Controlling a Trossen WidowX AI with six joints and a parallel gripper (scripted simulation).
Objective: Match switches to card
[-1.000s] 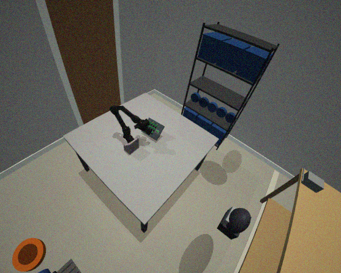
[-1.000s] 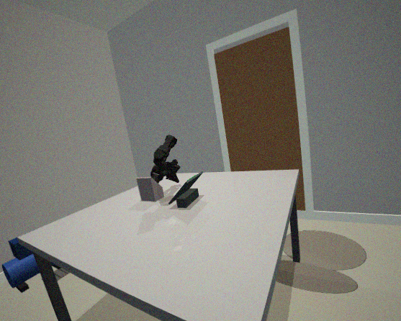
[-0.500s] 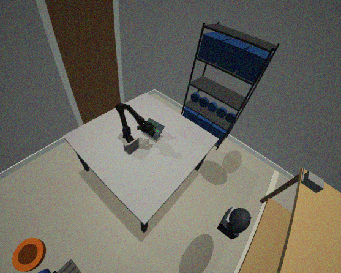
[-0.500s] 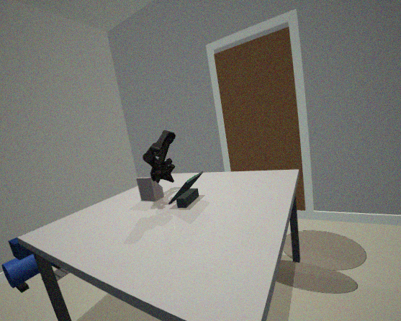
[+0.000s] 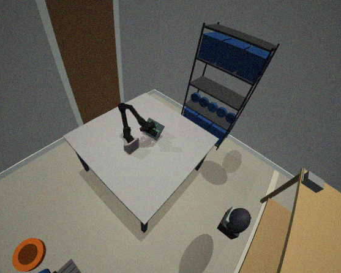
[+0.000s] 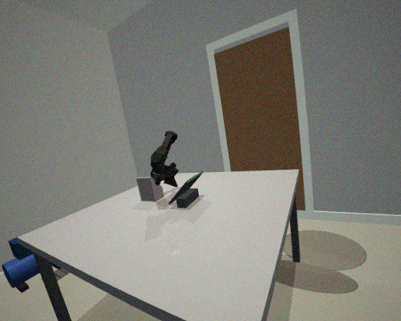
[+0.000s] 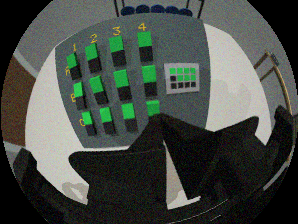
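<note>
A tilted dark grey panel (image 5: 160,126) (image 6: 182,191) (image 7: 185,45) carries switches in rows A, B, C and columns 1 to 4, each with a green far half and a dark near half. Which halves are raised is hard to tell. The small card (image 7: 168,85) right of the grid shows a green far row, a middle row dark at column 1 and green elsewhere, and a dark near row. My gripper (image 6: 176,185) (image 7: 158,118) is shut and empty. Its tips are just off the panel in the exterior view. In the wrist view they overlap switch C4 (image 7: 153,107), hiding its near half.
A dark block (image 6: 188,199) is under the panel. A grey block (image 5: 131,147) (image 6: 147,188) stands by the arm's base on the white table (image 5: 141,183) (image 6: 202,245). A shelf rack (image 5: 218,89) with blue bins stands beyond the table.
</note>
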